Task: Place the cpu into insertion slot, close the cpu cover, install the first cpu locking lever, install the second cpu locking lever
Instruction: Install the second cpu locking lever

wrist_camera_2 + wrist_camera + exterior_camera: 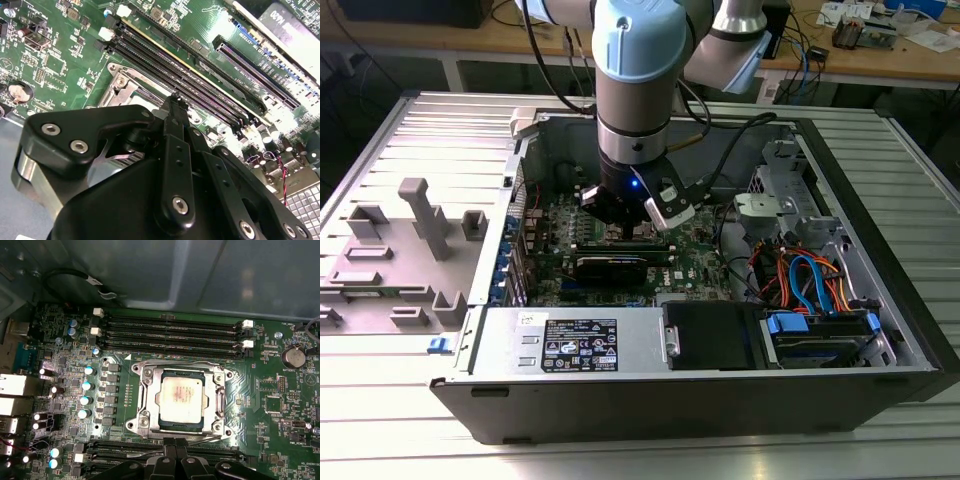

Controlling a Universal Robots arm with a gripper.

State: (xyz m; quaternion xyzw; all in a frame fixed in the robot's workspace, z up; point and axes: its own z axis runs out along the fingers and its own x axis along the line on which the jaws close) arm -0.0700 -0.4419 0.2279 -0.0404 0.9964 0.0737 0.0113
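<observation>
The cpu (pixel 180 394), a square chip with a pale metal top, lies flat in the insertion slot (pixel 181 423) on the green motherboard. The cpu cover (pixel 145 390), a dull metal frame, lies down around it with the chip showing through its window. My gripper (pixel 175 444) is at the socket's edge with its fingers together. A thin wire locking lever (pixel 202 439) runs right beside the tips. In the second wrist view the gripper (pixel 174 102) stands over the socket's metal frame (pixel 122 82). In the exterior view the gripper (pixel 620 218) is low inside the open computer case.
Long black memory slots (pixel 170 332) flank the socket on both sides. The case (pixel 880 250) walls surround the board. A power supply (pixel 575 345) lies at its front, drive cables (pixel 810 275) on the exterior view's right, and a grey fixture (pixel 420 215) outside on its left.
</observation>
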